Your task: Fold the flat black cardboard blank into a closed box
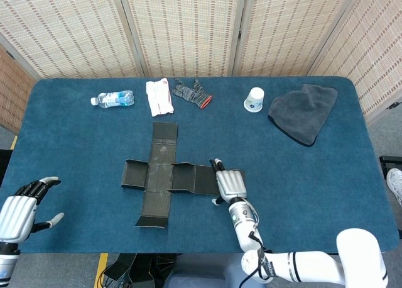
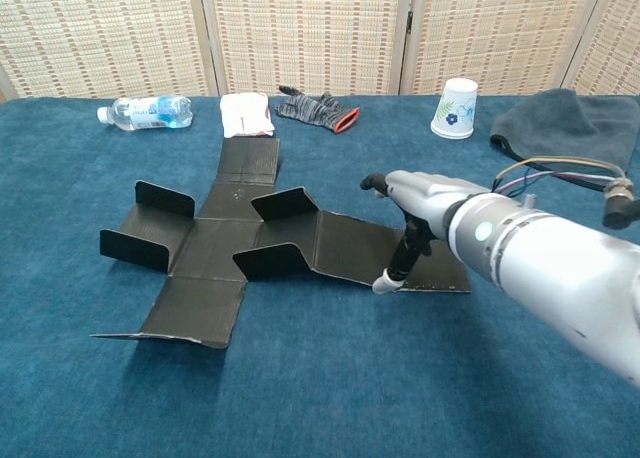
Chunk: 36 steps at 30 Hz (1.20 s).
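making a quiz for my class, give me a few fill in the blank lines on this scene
1. The right hand is over the ____ end of the black cardboard.
2. The paper cup stands beside a grey ____.
3. The left hand holds ____.
4. The water bottle lies on its ____.

Missing words: right; cloth; nothing; side
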### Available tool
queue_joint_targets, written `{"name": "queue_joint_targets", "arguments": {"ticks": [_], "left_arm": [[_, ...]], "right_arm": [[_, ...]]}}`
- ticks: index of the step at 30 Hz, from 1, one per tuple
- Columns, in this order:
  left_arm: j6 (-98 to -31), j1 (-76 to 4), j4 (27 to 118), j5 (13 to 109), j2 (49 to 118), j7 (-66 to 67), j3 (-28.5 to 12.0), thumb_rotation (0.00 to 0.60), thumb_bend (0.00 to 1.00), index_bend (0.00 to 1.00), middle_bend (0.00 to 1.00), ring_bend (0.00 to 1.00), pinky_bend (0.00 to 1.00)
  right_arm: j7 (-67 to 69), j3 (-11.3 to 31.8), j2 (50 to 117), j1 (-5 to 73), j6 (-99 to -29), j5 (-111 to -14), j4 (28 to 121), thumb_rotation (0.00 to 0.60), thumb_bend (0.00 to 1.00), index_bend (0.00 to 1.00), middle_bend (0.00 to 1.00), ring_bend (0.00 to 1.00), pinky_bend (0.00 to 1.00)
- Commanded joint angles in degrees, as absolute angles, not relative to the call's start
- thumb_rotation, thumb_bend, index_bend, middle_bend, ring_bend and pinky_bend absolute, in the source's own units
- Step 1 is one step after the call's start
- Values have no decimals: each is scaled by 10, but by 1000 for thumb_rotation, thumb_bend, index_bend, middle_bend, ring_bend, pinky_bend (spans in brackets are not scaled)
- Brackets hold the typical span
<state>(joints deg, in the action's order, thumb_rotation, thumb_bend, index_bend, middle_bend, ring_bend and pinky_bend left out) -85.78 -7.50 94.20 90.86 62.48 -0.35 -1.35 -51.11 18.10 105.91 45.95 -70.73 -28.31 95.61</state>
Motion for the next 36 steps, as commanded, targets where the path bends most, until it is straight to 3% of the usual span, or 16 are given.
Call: {"name": "queue_joint_targets", "arguments": {"ticks": [1,36], "left_arm": [[-858,-75,940,907,624,-7,-14,600,100,240,256,246,327],[-851,-73,909,895,628,-40,-13,600,100,240,254,239,327]], "right_arm": [[-518,188,1073,473,-702,-266,938,600,0,0,46,765,981],[-610,219,1116,576,-699,-148,852,600,0,18,116,765,987]]}}
